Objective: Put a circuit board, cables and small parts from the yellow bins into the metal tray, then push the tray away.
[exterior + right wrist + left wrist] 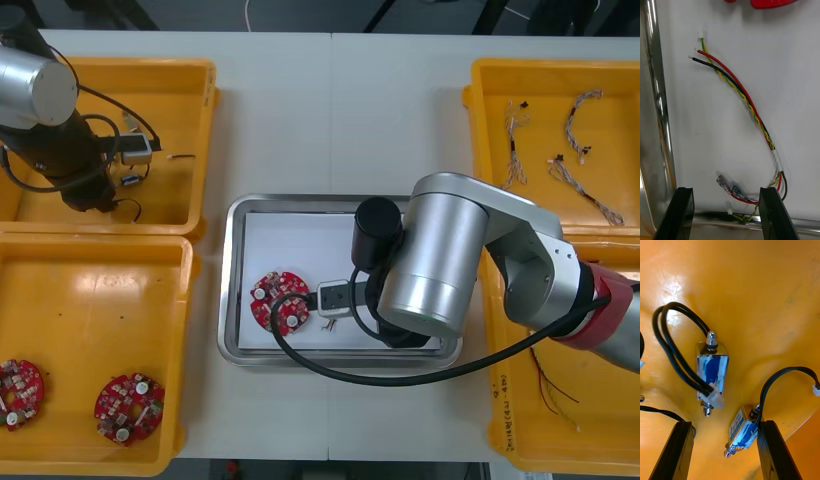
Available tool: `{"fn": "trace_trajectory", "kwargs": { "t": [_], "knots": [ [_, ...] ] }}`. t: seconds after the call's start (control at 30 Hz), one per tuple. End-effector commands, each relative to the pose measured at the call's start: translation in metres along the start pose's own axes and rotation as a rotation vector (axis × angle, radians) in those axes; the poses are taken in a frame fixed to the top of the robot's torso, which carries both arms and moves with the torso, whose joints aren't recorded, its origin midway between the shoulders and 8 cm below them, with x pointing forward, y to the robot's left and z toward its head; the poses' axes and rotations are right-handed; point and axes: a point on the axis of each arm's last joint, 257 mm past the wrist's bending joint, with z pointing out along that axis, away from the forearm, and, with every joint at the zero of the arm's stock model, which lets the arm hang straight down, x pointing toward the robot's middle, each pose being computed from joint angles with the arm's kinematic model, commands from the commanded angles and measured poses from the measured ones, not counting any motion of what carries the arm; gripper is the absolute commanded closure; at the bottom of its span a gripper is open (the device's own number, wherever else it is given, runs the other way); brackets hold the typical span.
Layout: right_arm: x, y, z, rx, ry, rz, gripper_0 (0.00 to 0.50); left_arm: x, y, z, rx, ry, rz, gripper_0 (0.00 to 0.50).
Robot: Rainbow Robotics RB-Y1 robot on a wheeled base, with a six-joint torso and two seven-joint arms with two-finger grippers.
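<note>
The metal tray (pixel 232 290), white inside, holds a round red circuit board (pixel 278 300). A red, black and yellow cable (pixel 745 97) lies on the tray's white floor (pixel 790 75). My right gripper (pixel 728 212) is open just above the cable's connector end, near the tray rim (pixel 658 112). My left gripper (pixel 725 455) is open low in the far left yellow bin (pixel 200 100). One small metal part (pixel 745 431) with a blue label and a black lead sits between its fingers, against one finger. A second such part (pixel 712 371) lies just beyond.
The near left bin (pixel 100 290) holds two more circuit boards (pixel 128 407). Twisted cables (pixel 580 160) lie in the far right bin (pixel 480 120), and red and yellow cables (pixel 550 390) in the near right bin (pixel 500 420). My right arm (pixel 440 250) covers the tray's right half.
</note>
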Motion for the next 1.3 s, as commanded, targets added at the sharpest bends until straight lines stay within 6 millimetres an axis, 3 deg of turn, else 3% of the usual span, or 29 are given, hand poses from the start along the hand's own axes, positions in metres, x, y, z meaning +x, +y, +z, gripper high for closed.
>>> {"fn": "trace_trajectory", "kwargs": {
  "t": [0.03, 0.27, 0.47, 0.73, 0.97, 1.17, 1.2, 1.3],
  "knots": [
    [-0.019, -0.003, -0.012, 0.021, -0.051, 0.05, 0.0, -0.024, 0.01, -0.013, -0.024, -0.033, 0.038, 0.0],
    [-0.019, -0.006, -0.017, 0.034, -0.058, 0.06, 0.0, -0.022, 0.007, -0.011, -0.017, -0.023, 0.045, 0.0],
    [-0.019, -0.021, -0.039, 0.077, -0.095, 0.087, 0.0, -0.02, 0.005, -0.009, -0.006, -0.021, 0.038, 0.0],
    [0.001, -0.041, -0.079, 0.095, -0.056, 0.122, 0.0, -0.017, 0.0, -0.006, 0.013, -0.023, 0.026, 0.0],
    [-0.005, -0.068, -0.121, 0.092, -0.157, 0.189, 0.0, -0.013, -0.004, -0.001, 0.025, -0.021, 0.018, 0.0],
    [0.004, -0.1, -0.155, 0.149, -0.209, 0.263, 0.0, -0.012, -0.004, -0.001, 0.025, -0.021, 0.017, 0.0],
    [0.006, -0.104, -0.159, 0.157, -0.217, 0.277, 0.0, -0.012, -0.004, -0.001, 0.025, -0.021, 0.017, 0.036],
    [0.017, -0.115, -0.171, 0.168, -0.239, 0.332, 0.0, -0.012, -0.004, 0.0, 0.027, -0.021, 0.016, 0.325]
  ]
}}
